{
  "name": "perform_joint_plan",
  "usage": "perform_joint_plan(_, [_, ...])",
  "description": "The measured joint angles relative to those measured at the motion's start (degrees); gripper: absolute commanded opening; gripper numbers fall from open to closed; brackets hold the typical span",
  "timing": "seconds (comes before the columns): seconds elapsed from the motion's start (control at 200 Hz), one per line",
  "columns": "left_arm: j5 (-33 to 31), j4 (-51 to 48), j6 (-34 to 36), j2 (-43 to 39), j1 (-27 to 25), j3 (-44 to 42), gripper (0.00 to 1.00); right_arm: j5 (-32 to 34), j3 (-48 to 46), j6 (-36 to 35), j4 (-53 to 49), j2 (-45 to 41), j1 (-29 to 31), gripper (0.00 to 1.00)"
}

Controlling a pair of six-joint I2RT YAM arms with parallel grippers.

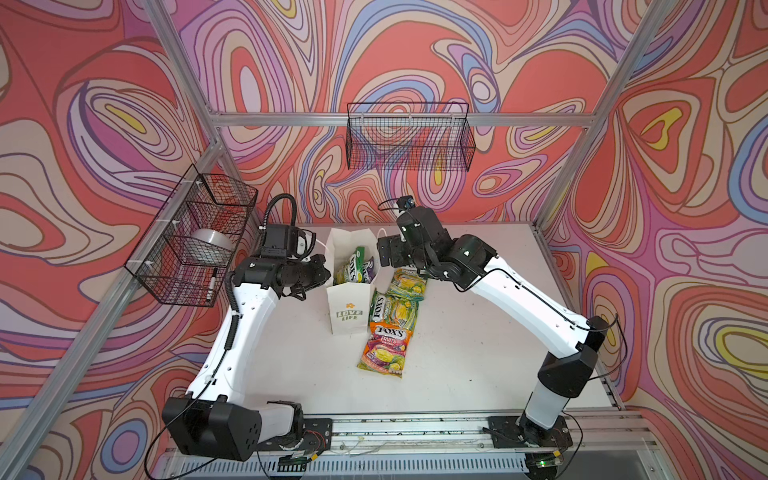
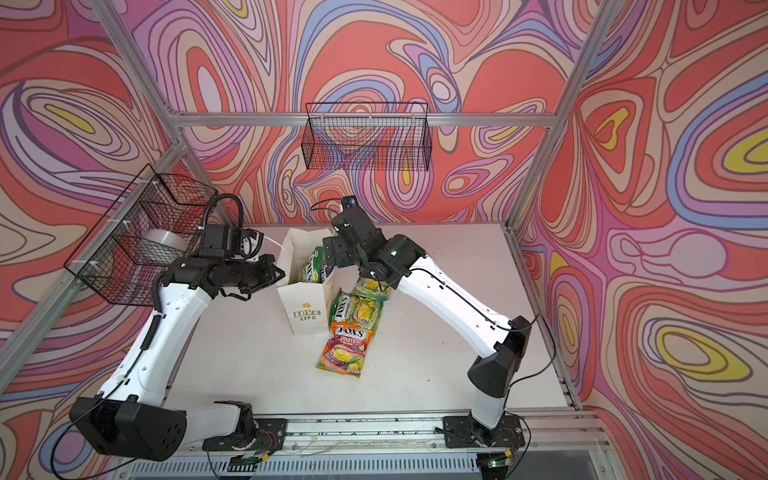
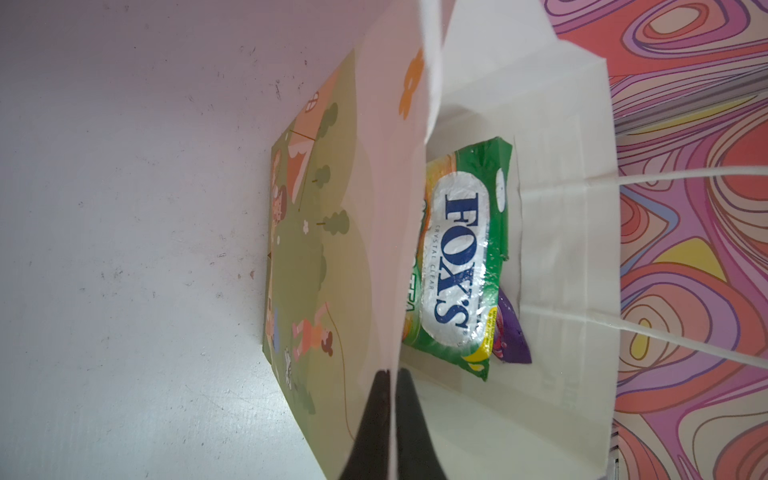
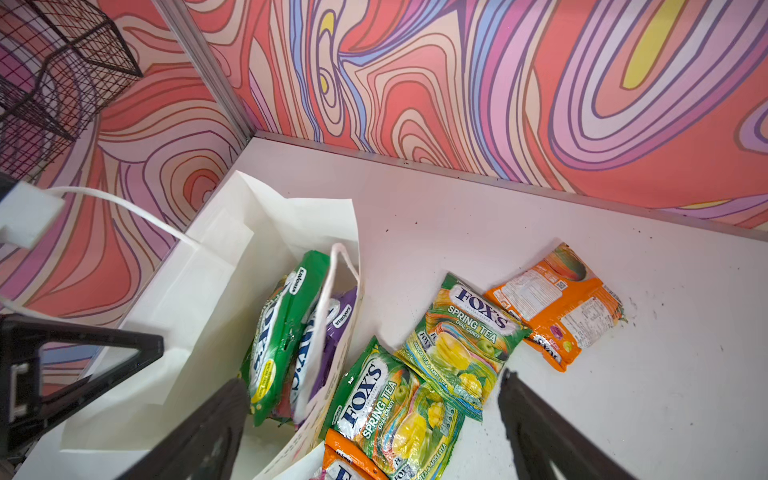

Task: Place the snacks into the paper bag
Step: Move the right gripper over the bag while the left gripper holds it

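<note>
The left gripper (image 3: 392, 372) is pinched shut on the rim of the bag (image 1: 348, 309), holding the mouth open. The right gripper (image 4: 370, 380) hangs with its jaws wide and nothing between them, over the bag's edge and the snacks beside it.

The step in hand is probably bringing the right gripper to the bag's right rim to grip it. To fetch the next snack well after that:
- Take the Spring Tea packet (image 4: 395, 409) directly under the right gripper. It overlaps a second Spring Tea packet (image 4: 461, 345) just beyond it and a Fruits packet (image 1: 384, 345) on the side nearer the arm's base.
- These packets are flat and glossy, so bite a raised edge rather than pressing down on the face.
- Lift clear before swinging over, so the neighbours are not dragged along.
- The left pinch should hold steady, because the bag looks light and could tip or fold shut.
- Drop the packet on edge, in line with the ones inside, and avoid the cord handle (image 4: 332, 266).

In the bag, beside the right gripper, a green packet (image 4: 286, 324) and a purple packet (image 4: 328, 357) stand on edge. Farther out, an orange packet (image 4: 557, 307) lies back-side up on the table.

Beyond the left gripper, the side basket (image 1: 183, 291) holds a white bowl (image 1: 208, 245) and a marker (image 1: 212, 284). I see nothing in the back basket (image 1: 409, 141).
</note>
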Motion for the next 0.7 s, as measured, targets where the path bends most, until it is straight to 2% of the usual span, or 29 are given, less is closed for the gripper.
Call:
perform_joint_plan(0.2, [0.0,0.0,0.0,0.0,0.0,0.0,0.00,-3.9,-0.3,1.2,1.4,2.3,-1.1,0.98])
perform_joint_plan(0.341, [0.0,0.0,0.0,0.0,0.0,0.0,0.00,-6.1,-0.3,1.8,1.9,5.1,-1.1,0.86])
perform_joint_plan(0.406, [0.0,0.0,0.0,0.0,0.0,0.0,0.00,-7.0,-0.2,1.8,1.9,6.4,-1.1,0.69])
perform_joint_plan(0.586, [0.0,0.0,0.0,0.0,0.0,0.0,0.00,-9.5,0.4,2.3,2.5,8.4,-1.1,0.00])
perform_joint_plan(0.701, [-0.1,0.0,0.0,0.0,0.0,0.0,0.00,-11.2,1.7,2.1,2.8,8.7,-1.1,0.00])
